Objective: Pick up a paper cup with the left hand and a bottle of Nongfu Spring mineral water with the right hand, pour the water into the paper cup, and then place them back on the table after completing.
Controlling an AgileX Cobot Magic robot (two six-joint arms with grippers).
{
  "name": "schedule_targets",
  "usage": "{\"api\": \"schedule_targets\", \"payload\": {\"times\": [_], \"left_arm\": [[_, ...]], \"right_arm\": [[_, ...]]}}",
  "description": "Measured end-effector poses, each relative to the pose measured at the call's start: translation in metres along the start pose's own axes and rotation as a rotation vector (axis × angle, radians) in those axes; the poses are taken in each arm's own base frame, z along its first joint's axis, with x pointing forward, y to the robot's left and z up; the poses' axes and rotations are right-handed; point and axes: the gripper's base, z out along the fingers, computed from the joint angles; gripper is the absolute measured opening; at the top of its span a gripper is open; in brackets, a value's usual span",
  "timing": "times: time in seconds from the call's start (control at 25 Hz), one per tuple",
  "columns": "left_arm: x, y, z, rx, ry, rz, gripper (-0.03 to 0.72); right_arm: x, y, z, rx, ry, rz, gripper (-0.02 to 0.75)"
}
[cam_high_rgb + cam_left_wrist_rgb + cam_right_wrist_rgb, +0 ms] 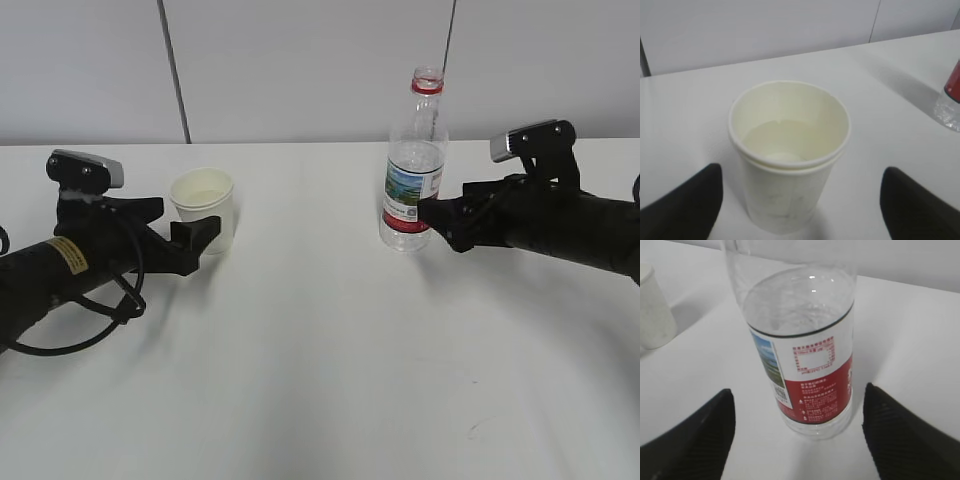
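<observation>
- Exterior view shows, at the far left, the black left hand point(205, 236) with a yellow label sticker and a grey camera block, lying low over the large plain white table point(320, 380).
- Its fingers are spread wide on both sides of the white paper cup point(204, 207); in the left wrist view the two black fingertips point(685, 210) stand apart from the cup wall point(789, 160) and do not touch it.
- This cup stands upright on the table, on the left side, and holds clear colourless water point(785, 142) well up its inside.
- Right of the middle, the clear plastic bottle with a red, white and green label point(413, 165) stands upright on the table, without a cap, with a red ring at the neck.
- In the right wrist view, the bottle point(800, 350) is between two black fingertips point(905, 440) that are wide apart and away from its sides.
- At the far right, the black right hand point(435, 215) with a grey-topped block reaches toward the bottle label; its jaws are wide and hold nothing.
</observation>
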Motion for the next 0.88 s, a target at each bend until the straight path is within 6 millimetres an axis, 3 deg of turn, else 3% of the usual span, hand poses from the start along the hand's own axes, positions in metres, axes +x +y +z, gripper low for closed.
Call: {"api": "schedule_targets", "payload": {"times": [0.32, 0.68, 0.88], "left_arm": [[-0.009, -0.007, -0.016, -0.002, 0.008, 0.010, 0.585], [-0.050, -0.010, -0.037, -0.078, 0.053, 0.038, 0.581], [-0.075, -0.009, -0.046, -0.134, 0.031, 0.033, 0.537]], "right_arm": [[-0.020, -0.001, -0.017, 0.067, 0.033, -0.041, 0.587], [-0.057, 0.002, -0.046, 0.137, -0.014, -0.083, 0.587], [-0.079, 0.005, -0.063, 0.158, -0.075, -0.105, 0.587]]}}
